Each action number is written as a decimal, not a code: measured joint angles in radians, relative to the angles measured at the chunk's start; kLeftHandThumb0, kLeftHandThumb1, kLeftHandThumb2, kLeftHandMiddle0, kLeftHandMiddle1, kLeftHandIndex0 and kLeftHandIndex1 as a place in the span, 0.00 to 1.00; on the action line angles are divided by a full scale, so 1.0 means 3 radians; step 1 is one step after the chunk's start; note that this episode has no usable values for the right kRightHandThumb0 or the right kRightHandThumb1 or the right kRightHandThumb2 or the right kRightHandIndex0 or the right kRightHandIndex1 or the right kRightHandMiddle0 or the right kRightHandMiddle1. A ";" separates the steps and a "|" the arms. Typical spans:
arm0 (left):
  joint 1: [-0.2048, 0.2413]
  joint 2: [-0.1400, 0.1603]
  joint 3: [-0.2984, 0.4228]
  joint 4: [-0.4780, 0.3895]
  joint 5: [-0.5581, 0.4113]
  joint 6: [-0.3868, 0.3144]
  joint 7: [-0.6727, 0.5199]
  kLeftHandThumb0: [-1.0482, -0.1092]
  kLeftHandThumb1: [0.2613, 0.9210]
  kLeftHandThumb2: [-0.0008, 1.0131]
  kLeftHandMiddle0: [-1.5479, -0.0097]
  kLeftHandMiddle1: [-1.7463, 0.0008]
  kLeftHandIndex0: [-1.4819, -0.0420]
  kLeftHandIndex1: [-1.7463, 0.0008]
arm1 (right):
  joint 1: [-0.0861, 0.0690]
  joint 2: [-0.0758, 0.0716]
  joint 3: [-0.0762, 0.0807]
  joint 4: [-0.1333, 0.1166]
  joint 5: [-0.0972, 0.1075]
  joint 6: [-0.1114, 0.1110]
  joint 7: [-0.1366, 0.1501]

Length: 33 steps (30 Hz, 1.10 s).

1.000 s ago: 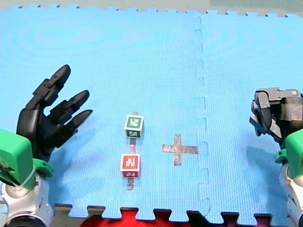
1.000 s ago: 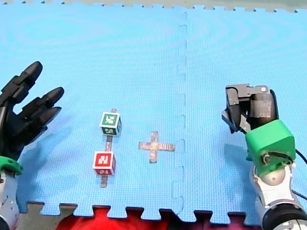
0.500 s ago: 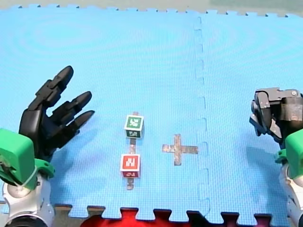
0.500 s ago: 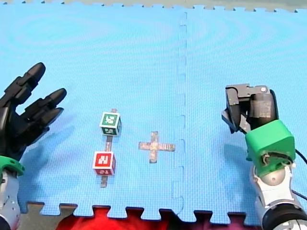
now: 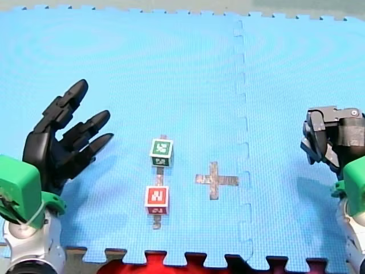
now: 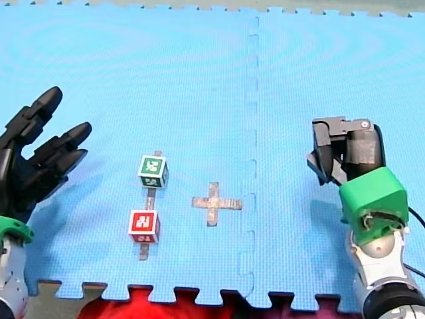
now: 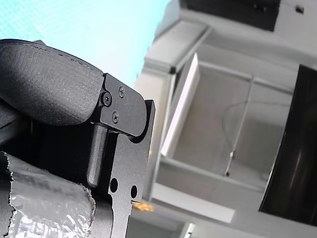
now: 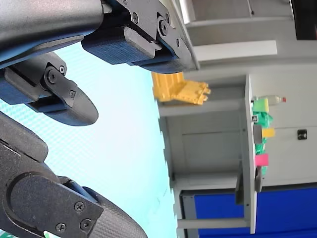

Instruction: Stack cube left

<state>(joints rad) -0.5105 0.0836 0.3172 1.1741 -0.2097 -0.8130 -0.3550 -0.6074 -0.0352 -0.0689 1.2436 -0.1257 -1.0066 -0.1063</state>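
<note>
A green cube (image 5: 161, 152) sits on the blue foam mat (image 5: 171, 68) near the middle, on a strip of grey tape. A red cube (image 5: 156, 198) stands just in front of it on the same strip, a small gap between them. My left hand (image 5: 74, 137) hovers over the mat to the left of the cubes, apart from both and holding nothing. My right hand (image 5: 328, 134) is far to the right of the cubes, its fingers curled and nothing in them.
A grey tape cross (image 5: 215, 180) marks the mat right of the cubes. A seam (image 5: 244, 114) between mat tiles runs front to back. The mat's jagged front edge (image 5: 188, 260) borders a red strip.
My left hand has barely moved. The cubes and my right hand have not moved.
</note>
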 measured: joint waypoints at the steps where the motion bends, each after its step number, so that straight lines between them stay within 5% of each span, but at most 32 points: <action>1: 0.0000 0.0001 0.0000 -0.0003 0.0000 0.0000 0.0002 0.41 0.56 0.00 0.51 1.00 0.69 1.00 | 0.0000 0.0000 0.0000 0.0000 0.0000 0.0000 0.0000; 15: 0.0012 0.0047 -0.0064 -0.0014 0.0115 -0.0044 0.0121 0.25 0.63 0.01 0.59 1.00 0.72 1.00 | 0.0000 -0.0001 0.0006 0.0004 0.0000 0.0000 -0.0002; 33: 0.0013 0.0062 -0.0131 -0.0026 0.0157 -0.0063 0.0199 0.21 0.64 0.00 0.60 1.00 0.74 1.00 | -0.0002 -0.0003 0.0015 0.0001 -0.0001 0.0000 -0.0009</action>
<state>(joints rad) -0.5065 0.1022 0.2780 1.1662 -0.1625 -0.8319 -0.2953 -0.6082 -0.0360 -0.0645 1.2438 -0.1260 -1.0065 -0.1091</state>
